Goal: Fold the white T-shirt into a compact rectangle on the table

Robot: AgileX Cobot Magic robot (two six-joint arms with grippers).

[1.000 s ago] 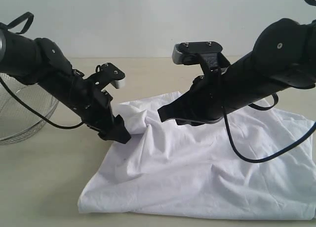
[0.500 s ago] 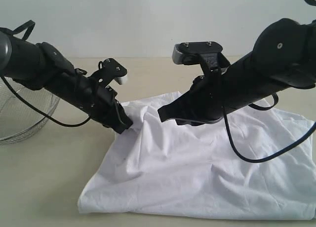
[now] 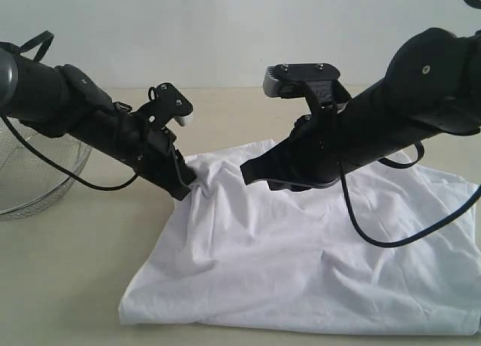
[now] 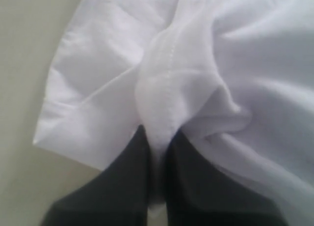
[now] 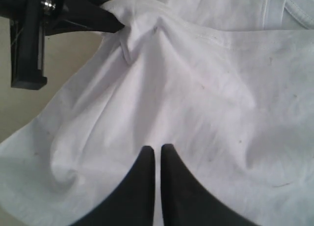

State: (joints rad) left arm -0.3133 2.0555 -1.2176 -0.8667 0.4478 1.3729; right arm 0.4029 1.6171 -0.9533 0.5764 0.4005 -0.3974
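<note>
light: soft, even, fairly bright, seemingly overhead | shadows: faint, soft-edged under white T-shirt (image 3: 301, 263) on table (image 3: 68, 271) | exterior: slightly soft, grainy | left wrist: cloth near washed-out, left gripper (image 4: 158, 142) out of focus | right wrist: sharper, right gripper (image 5: 157, 150) edges blurred

We count: one white T-shirt (image 3: 301, 271); one table (image 3: 68, 286); one wire-mesh basket (image 3: 34, 184), at nine o'clock; two grippers, namely the left gripper (image 3: 188, 189) and the right gripper (image 3: 249, 173).
</note>
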